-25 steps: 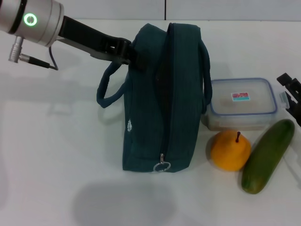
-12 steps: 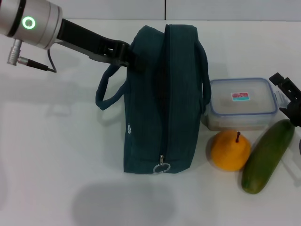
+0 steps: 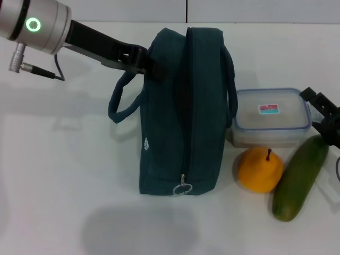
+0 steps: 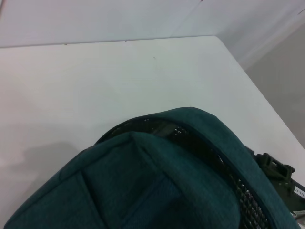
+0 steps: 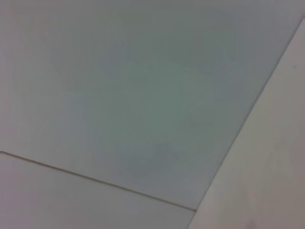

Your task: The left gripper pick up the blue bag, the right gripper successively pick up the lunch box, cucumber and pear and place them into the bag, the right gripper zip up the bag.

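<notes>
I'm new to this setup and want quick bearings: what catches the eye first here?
The blue bag stands mid-table, with the left hand at its far upper corner beside a loop handle. To its right cluster the lunch box, the pear and the cucumber, with the right hand coming in at the box's right edge.

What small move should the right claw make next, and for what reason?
Probably it should close in over the lunch box and grasp it. The right claw is at the box's right end, holding nothing, and the left claw is already at the blue bag, so the box is the first thing to load.
</notes>
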Controlling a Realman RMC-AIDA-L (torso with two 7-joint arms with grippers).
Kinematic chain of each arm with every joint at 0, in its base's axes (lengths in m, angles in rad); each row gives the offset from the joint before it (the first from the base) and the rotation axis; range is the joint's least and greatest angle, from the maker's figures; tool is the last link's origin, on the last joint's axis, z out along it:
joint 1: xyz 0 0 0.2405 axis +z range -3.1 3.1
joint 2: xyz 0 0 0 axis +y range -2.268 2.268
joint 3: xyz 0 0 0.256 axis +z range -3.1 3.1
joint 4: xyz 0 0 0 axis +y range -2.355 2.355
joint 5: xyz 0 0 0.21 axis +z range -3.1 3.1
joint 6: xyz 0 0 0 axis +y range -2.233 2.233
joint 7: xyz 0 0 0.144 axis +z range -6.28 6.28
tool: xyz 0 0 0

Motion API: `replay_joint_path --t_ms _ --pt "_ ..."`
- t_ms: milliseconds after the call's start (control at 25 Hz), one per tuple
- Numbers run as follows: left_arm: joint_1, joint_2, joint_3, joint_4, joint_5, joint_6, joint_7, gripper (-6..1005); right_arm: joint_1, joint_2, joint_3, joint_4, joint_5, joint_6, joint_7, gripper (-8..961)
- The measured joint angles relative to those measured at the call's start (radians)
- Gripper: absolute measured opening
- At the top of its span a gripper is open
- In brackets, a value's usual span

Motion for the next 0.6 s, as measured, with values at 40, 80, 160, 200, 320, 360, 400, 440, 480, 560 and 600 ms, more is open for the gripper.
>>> replay_joint_path --t_ms 40,80,160,200,320,360,400,440,480,560,600 --pt "0.0 0.0 0.0 0.0 0.0 0.0 0.0 57 0.0 -0.001 -0.005 -0.002 0.0 0.0 0.005 739" --pt "0.0 0.0 0.0 0.0 0.0 0.0 0.001 57 0.0 -0.001 -0.008 -0.003 0.0 0.0 0.008 738" --pt "-0.001 0.0 0.0 0.0 0.0 0.0 0.002 57 -0.002 -0.001 -0.009 -0.005 0.0 0.0 0.009 737" --pt "-0.001 0.0 0.0 0.0 0.0 -0.001 0.002 57 -0.004 -0.001 -0.009 -0.005 0.0 0.0 0.01 689" --pt "-0.002 0.0 0.0 0.0 0.0 -0.001 0.003 57 -0.007 -0.001 -0.007 -0.007 0.0 -0.001 0.013 546" --pt "-0.003 0.0 0.0 0.0 0.0 -0.001 0.003 57 -0.007 -0.001 -0.006 -0.007 0.0 -0.001 0.013 498" --pt "-0.003 0.0 0.0 0.0 0.0 -0.001 0.003 57 -0.008 -0.001 -0.003 -0.007 0.0 -0.002 0.014 459" --pt "-0.003 0.0 0.0 0.0 0.0 -0.001 0.003 57 -0.008 -0.001 -0.003 -0.007 0.0 -0.003 0.014 419" --pt "-0.003 0.0 0.0 0.0 0.0 -0.001 0.003 57 -0.008 -0.001 -0.003 -0.007 0.0 -0.003 0.014 380" --pt "-0.003 0.0 0.0 0.0 0.0 -0.001 0.003 57 -0.008 -0.001 -0.003 -0.008 0.0 -0.004 0.014 301" --pt "-0.003 0.0 0.0 0.0 0.0 -0.001 0.003 57 -0.008 -0.001 -0.004 -0.009 0.0 -0.004 0.014 262"
